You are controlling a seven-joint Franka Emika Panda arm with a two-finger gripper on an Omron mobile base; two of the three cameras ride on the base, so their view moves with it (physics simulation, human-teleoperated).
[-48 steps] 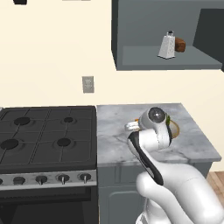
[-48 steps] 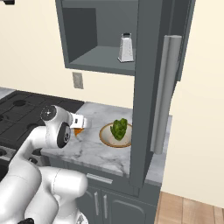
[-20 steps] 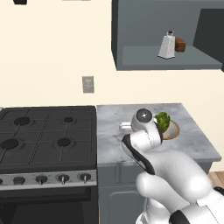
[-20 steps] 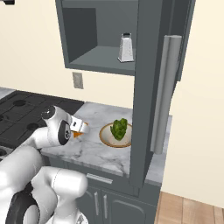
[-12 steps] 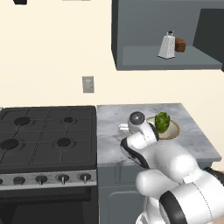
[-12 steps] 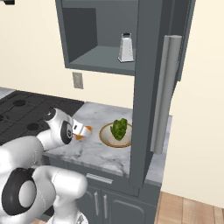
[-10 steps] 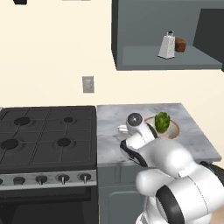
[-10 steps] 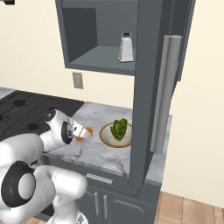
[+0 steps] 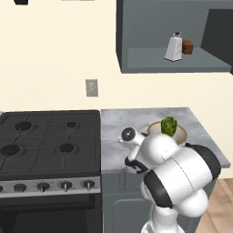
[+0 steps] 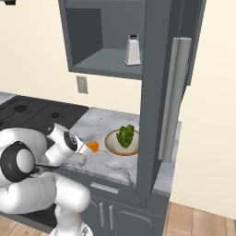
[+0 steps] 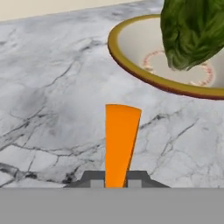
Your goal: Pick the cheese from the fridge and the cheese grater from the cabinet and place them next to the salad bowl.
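Observation:
My gripper (image 11: 116,181) is shut on the cheese (image 11: 120,144), a thin orange wedge that points forward just above the marble counter (image 11: 52,100). The salad bowl (image 11: 131,65), tan-rimmed with a green leafy lump, lies a short way ahead to the right. From the right base view the cheese (image 10: 92,146) hangs just left of the salad bowl (image 10: 110,143). The cheese grater (image 9: 173,47) stands on the shelf of the open cabinet (image 9: 145,27), and the right base view also has the cheese grater (image 10: 132,50). The fridge is out of view.
A black gas stove (image 9: 45,141) adjoins the counter on the left. A small brown lump (image 9: 186,46) sits behind the grater. An open grey door with a long bar handle (image 10: 177,97) hangs over the counter's right end. A wall socket (image 9: 91,87) is above the counter.
The arm has folded down and the hand has sunk toward the counter, carrying the cheese a little closer to the bowl. Bowl and grater have not moved.

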